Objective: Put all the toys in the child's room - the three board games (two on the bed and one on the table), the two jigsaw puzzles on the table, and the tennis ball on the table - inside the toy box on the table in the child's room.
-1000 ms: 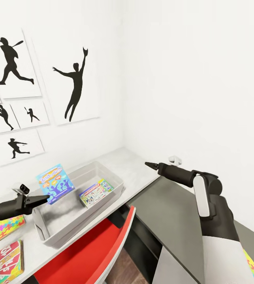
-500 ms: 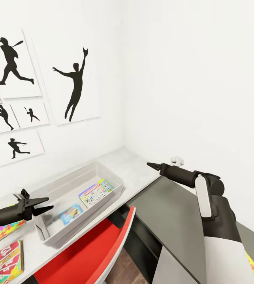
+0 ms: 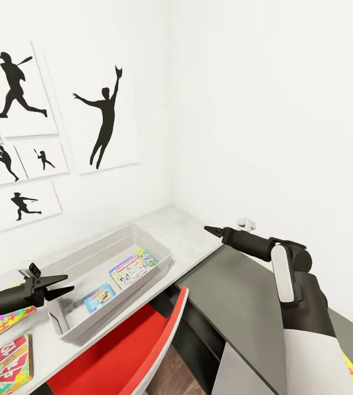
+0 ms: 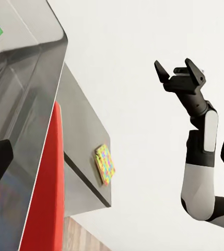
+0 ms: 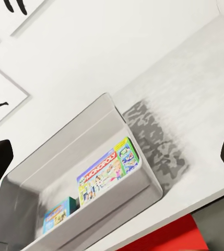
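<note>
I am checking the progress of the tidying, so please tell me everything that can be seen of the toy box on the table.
The toy box is a long, open-topped bin of pale grey, plastic-looking material with rounded corners and a flared rim. It stands upright on the light table, lengthwise along the wall, near the table's front edge above the red chair. Inside, the Monopoly board game and a smaller blue board game lie on the bottom. No end effector touches it.
</note>
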Tool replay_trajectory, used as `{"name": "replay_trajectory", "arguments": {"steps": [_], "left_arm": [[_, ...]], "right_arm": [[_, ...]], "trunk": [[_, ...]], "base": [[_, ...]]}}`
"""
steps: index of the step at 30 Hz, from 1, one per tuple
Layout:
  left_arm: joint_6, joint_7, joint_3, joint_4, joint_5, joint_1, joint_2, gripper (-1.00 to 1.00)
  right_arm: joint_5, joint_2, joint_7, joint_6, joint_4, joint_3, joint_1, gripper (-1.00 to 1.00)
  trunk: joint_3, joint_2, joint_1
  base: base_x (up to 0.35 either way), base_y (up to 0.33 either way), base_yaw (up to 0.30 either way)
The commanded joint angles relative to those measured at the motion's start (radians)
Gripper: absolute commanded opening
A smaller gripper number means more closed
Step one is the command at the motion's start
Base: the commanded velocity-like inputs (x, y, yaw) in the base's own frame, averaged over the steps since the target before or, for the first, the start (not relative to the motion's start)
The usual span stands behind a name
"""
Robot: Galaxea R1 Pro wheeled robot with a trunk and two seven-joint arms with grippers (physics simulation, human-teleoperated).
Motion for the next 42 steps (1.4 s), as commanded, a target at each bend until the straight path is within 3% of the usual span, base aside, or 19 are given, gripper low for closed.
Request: {"name": "replay_trajectory", "arguments": {"steps": [1,19,29,42], "left_arm": [[0.011,-0.002,-0.001,0.000,0.002,-0.001,0.000,1.00],[0.011,-0.004,0.003,0.000,0.003,-0.001,0.007,1.00],[0.017,-0.003,0.050,-0.002,0.000,-0.003,0.011,1.00],[0.017,-0.012,0.084,-0.009,0.005,-0.004,0.059,1.00]], "right_arm": [[0.008,0.001,0.010,0.005,-0.001,-0.003,-0.001,1.00],[0.007,0.000,0.012,0.006,-0.001,-0.006,-0.001,1.00],[0.007,0.000,0.012,0.006,-0.001,-0.010,-0.001,1.00],[0.008,0.000,0.013,0.005,-0.001,-0.009,-0.001,1.00]], "trunk": [[-0.001,-0.001,0.000],[-0.001,-0.001,0.000],[-0.001,-0.001,0.000],[-0.001,-0.001,0.000]], "base": [[0.000,0.000,0.000],[0.000,0.000,0.000],[0.000,0.000,0.000],[0.000,0.000,0.000]]}}
